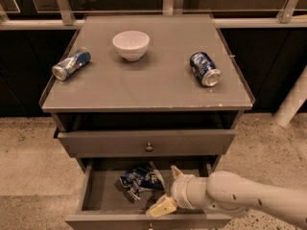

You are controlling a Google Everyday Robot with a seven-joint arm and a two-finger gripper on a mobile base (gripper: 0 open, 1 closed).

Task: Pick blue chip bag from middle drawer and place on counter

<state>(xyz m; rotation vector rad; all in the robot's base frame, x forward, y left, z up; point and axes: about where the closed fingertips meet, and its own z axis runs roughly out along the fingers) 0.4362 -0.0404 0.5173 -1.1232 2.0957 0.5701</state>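
The blue chip bag (pixel 140 178) lies crumpled on the floor of the open middle drawer (pixel 98 195), left of its centre. My gripper (pixel 169 189) reaches in from the lower right and hangs over the drawer just right of the bag. Its two cream fingers are spread apart, one near the bag's right edge and one near the drawer's front. It holds nothing. The counter (pixel 158 85) is above, with a thin rim.
On the counter stand a white bowl (pixel 130 44) at the back centre, a tipped can (pixel 71 63) at the left and another can (pixel 205 68) at the right. A shut drawer front with a dark knob (pixel 149 147) sits above the open drawer. A white post (pixel 293 105) stands right.
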